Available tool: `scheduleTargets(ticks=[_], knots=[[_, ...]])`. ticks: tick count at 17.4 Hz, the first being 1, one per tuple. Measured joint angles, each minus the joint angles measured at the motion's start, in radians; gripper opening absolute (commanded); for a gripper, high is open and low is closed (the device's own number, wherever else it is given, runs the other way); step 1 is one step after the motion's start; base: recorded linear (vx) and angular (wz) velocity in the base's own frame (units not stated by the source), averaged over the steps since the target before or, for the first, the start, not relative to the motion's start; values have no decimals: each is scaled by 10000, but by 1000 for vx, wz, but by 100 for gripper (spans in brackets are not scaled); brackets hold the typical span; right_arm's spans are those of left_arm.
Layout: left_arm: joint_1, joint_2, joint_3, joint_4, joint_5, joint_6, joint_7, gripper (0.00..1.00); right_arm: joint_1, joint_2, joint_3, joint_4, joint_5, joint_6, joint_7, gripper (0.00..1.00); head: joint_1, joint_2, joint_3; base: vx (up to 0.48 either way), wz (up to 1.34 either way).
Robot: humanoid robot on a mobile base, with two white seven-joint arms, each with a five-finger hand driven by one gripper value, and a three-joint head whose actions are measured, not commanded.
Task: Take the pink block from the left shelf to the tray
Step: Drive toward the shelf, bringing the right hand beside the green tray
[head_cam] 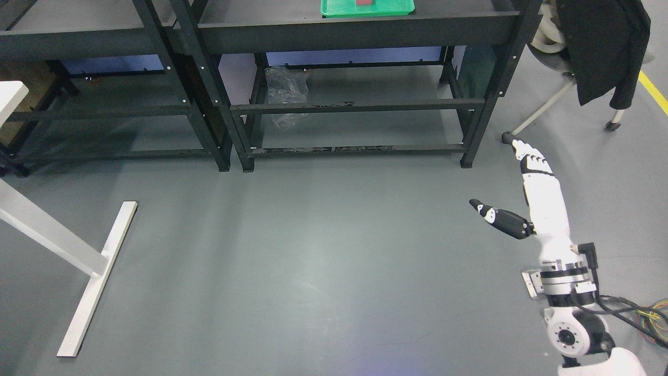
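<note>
A green tray [396, 8] sits on the top of the right dark shelf [360, 31] at the upper edge of the head view. A pink block [364, 2] lies inside it, cut off by the frame edge. My right hand [501, 183] hangs over the floor at the lower right, well below and right of the tray. Its fingers [529, 159] are straight, the thumb [496, 216] is spread out to the left, and it holds nothing. The left arm does not show.
A second dark shelf [94, 36] stands to the left. A clear plastic bag [284, 94] lies under the right shelf. A white table leg and foot [96, 271] cross the floor at left. A chair with a black jacket [605, 47] stands at upper right.
</note>
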Motion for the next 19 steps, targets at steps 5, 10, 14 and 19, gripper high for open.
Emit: scheduleTargets(ticks=[5, 10, 14, 19], knots=[[-1, 0, 0, 0, 0, 0, 0, 100, 10, 145, 189, 54, 1148, 403, 1266, 99, 0, 0, 0, 121, -27], [0, 0, 0, 0, 0, 0, 0, 100, -65, 382, 227, 129, 1676, 1028, 1971, 100, 0, 0, 0, 124, 4], [0, 0, 0, 0, 0, 0, 0, 100, -69, 545, 156, 168, 1426, 1138, 2028, 99, 0, 0, 0, 101, 38], [-1, 0, 0, 0, 0, 0, 0, 100, -319, 646, 115, 198, 1178, 1092, 2015, 99, 0, 0, 0, 69, 10]])
